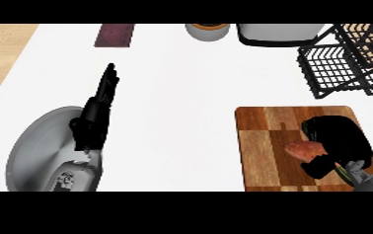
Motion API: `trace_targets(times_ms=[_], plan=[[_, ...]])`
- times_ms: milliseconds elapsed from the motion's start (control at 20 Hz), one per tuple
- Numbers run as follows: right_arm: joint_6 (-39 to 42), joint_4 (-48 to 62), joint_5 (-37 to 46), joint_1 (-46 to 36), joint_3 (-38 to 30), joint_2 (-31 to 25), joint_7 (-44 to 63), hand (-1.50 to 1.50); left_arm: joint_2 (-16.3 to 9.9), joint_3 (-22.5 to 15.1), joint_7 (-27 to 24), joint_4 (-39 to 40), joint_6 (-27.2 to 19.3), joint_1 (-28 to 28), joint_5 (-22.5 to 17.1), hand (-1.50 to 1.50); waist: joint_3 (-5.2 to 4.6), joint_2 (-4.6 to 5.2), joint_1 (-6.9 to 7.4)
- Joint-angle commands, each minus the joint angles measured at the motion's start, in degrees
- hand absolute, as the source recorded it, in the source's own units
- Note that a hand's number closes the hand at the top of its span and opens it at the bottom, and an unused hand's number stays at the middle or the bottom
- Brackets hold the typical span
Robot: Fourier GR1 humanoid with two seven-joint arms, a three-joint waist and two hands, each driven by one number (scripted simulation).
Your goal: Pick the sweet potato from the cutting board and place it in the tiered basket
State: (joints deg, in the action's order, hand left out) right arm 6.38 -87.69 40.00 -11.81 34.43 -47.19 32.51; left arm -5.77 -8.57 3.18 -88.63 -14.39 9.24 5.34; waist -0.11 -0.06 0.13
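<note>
**Ana:** Right hand (336, 141) first, then. Where does it sit?

**Ben:** At the lower right of the frame, over the wooden cutting board (266, 144). Its black fingers and thumb are curled round the sweet potato (302, 150), so it is grasping it. Only the reddish-orange end of the sweet potato shows, poking out at the hand's left side.

**Ana:** Is the sweet potato lifted off the board?

**Ben:** I cannot tell from this steep view. It lies within the board's outline, toward the right half.

**Ana:** And the left hand (98, 112)?

**Ben:** At the left of the frame, above its grey forearm (51, 151). The fingers are straight, pointing toward the top of the frame, holding nothing. It is released and resting, well apart from the board.

**Ana:** Farther back?

**Ben:** The black wire tiered basket (336, 65) stands at the upper right, above the board and apart from it. Along the top edge, from right to left: a white container with a dark base (277, 34), a round grey pot with a brown top (207, 31), and a dark reddish flat piece (114, 35). All rest on the white counter (182, 95).
</note>
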Motion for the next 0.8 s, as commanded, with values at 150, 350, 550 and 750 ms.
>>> trace_targets(times_ms=[150,350,550,750], plan=[[0.1,-9.0,-0.2,-0.9,-9.9,-3.8,2.5,1.5,0.2,0.5,-1.2,0.6,0.4,-0.7,0.4,0.0,0.06,-0.11,-0.82],[1.4,-16.0,-4.9,0.8,-19.2,-10.5,2.0,1.5,0.7,1.1,-1.4,1.3,-0.1,-0.3,0.4,0.0,0.07,-0.25,-1.49],[8.2,-24.4,-12.8,-1.2,-28.4,-14.2,5.8,1.5,-1.5,2.7,-0.5,-0.3,1.8,-1.3,-0.9,0.0,0.03,-0.35,-1.39],[14.8,-26.3,-19.1,-4.7,-36.0,-15.3,9.3,1.5,-0.9,3.3,-1.6,0.0,2.8,-1.3,-2.1,0.0,0.04,-0.1,-0.6]])
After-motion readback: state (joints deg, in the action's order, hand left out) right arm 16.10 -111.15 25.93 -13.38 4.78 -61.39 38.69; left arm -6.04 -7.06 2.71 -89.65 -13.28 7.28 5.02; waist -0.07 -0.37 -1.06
